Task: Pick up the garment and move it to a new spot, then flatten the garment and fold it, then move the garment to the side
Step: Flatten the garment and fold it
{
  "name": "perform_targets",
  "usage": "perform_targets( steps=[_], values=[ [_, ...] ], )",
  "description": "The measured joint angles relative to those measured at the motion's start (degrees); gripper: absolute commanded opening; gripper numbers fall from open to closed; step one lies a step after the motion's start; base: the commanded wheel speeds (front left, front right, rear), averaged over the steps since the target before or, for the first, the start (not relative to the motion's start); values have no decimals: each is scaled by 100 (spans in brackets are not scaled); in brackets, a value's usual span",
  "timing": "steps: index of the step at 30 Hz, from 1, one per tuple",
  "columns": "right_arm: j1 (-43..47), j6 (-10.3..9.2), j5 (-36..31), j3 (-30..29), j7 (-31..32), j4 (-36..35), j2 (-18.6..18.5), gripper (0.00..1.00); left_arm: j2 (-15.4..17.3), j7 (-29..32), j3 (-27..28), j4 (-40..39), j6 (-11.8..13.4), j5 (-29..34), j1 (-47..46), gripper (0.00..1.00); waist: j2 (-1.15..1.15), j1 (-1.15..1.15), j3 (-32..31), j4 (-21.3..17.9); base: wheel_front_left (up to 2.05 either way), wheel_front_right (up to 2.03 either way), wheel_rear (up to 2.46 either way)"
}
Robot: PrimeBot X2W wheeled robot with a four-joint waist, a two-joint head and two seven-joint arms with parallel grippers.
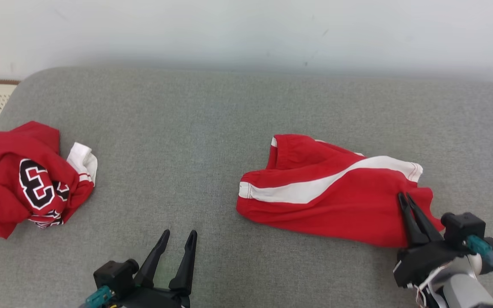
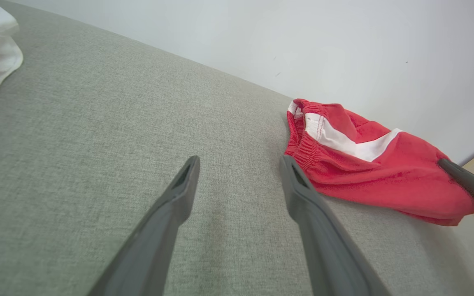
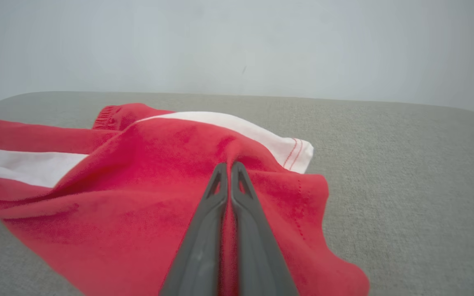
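Jaws on right gripper point(image 1: 404, 196) are clamped together on a pinch of the red shorts point(image 1: 336, 205), close to their right-hand end, just below the white hem corner. In the right wrist view the two fingers point(image 3: 204, 246) meet with a ridge of red cloth puckered at the tips and a sliver of fabric between them. The shorts lie crumpled on the grey cushion point(image 1: 186, 128), right of centre, with a white stripe running diagonally across them and the elastic waistband toward the left. Left gripper point(image 1: 179, 233) is spread wide, nothing between its fingers, over bare cushion near the front edge, apart from the shorts. A bunched red jersey point(image 1: 24, 184) with a black-and-white "3" sits at the far left, well apart from the shorts. A pale wall point(image 1: 246, 30) runs behind the cushion.
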Motion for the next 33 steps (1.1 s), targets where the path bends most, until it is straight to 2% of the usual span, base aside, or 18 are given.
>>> perform_targets(
  steps=[6, 7, 9, 10, 11, 12, 15, 21, 26, 29, 33],
  values=[
    [688, 0, -250, 20, -1, -824, -116, 0, 1, 0, 15, 9, 9, -12, 112, 100, 0, -1, -185, -108, 0, 0, 0],
    [814, 0, -267, 33, -1, -849, -127, 3, -1, 0, 16, 13, 10, -12, 118, 100, 0, 0, -207, -132, 0, 0, 0],
    [1065, 0, -280, 101, 0, -765, -156, 22, 0, 0, 18, 21, 10, -21, 147, 100, 0, 0, -245, -182, 0, 0, 0],
    [1157, 0, -283, 158, 0, -670, -171, 41, 1, 0, 18, 23, 10, -23, 170, 100, 0, -1, -261, -207, 0, 0, 0],
    [1226, 0, -282, 209, -1, -532, -177, 91, 0, 0, 7, 30, 10, -29, 189, 100, 0, 0, -273, -231, 0, 0, 0],
    [1264, 0, -255, 276, 1, -382, -177, 100, 1, 0, 2, 36, 10, -29, 196, 100, 0, 0, -284, -253, 0, 0, 0],
    [1313, 0, -44, 265, 0, -316, -114, 100, 0, 0, -2, 34, 10, -29, 196, 100, 0, 0, -301, -312, 0, 0, 0],
    [1222, 0, 291, -201, -1, -750, -40, 100, 1, 0, -1, 24, 9, -10, 196, 100, 0, 0, -268, -389, 0, 0, 0],
    [1100, 0, 455, -430, 0, -701, -20, 100, 0, 0, -45, 4, 2, -2, 179, 100, 0, 0, -229, -363, 0, 0, 0],
    [953, 0, 369, -539, -1, -658, 34, 100, 0, 0, -70, -15, 5, 77, 168, 100, 0, 1, -259, -324, 0, 0, 0],
    [956, 0, -49, -613, -1, -660, 145, 100, 1, 0, -8, -83, 163, 344, 179, 100, 0, 1, -381, -292, 0, 0, 0]
  ],
)
